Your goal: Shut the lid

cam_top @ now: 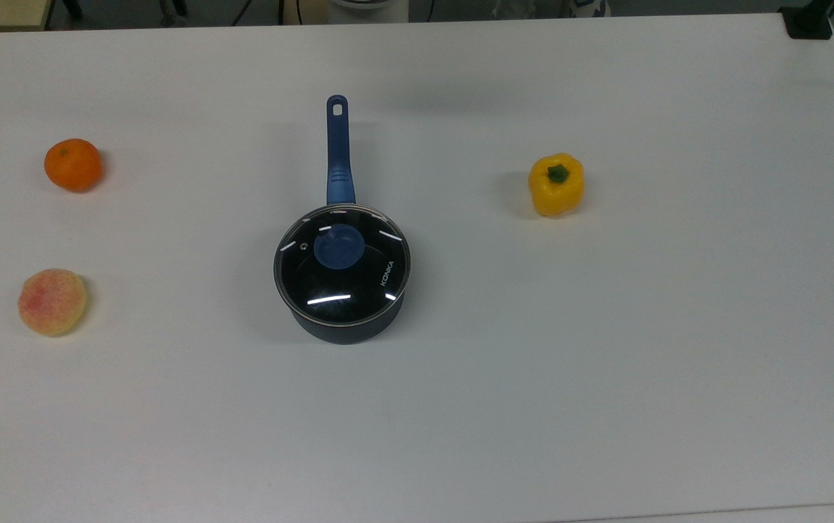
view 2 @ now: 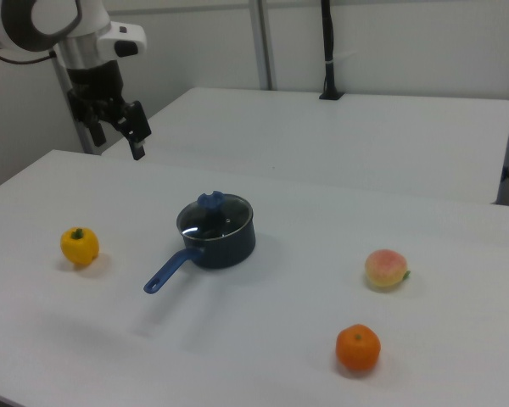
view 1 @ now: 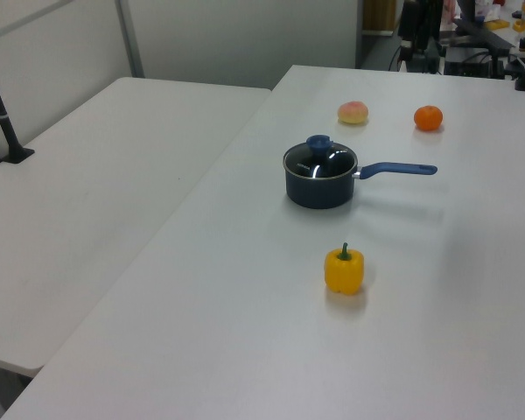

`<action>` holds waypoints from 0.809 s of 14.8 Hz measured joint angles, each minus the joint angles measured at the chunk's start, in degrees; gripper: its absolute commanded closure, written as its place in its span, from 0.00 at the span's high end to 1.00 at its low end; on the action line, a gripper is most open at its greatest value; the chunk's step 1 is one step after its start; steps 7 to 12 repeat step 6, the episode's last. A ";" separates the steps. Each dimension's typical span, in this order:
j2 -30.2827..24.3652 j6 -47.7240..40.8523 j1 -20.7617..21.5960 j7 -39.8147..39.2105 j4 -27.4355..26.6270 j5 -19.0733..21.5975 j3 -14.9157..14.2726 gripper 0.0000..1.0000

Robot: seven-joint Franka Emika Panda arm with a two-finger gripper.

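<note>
Bright even light, soft faint shadows

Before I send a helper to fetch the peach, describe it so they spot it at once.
On the white table, look beside the lidded blue saucepan, on the top view's left. Two round fruits lie there; the peach is the pale yellow one blushed pink, nearer the top view's bottom edge than the plain orange.
</note>
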 measured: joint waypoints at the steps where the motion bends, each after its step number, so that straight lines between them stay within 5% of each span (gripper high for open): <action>1: 0.00 0.67 -0.74 -4.20 -0.42 0.00 -0.01 1.00; 4: 0.01 1.77 -2.16 -12.99 -0.71 0.01 -0.03 1.00; 12: 0.01 1.77 -2.30 -13.85 -0.72 0.01 -0.03 1.00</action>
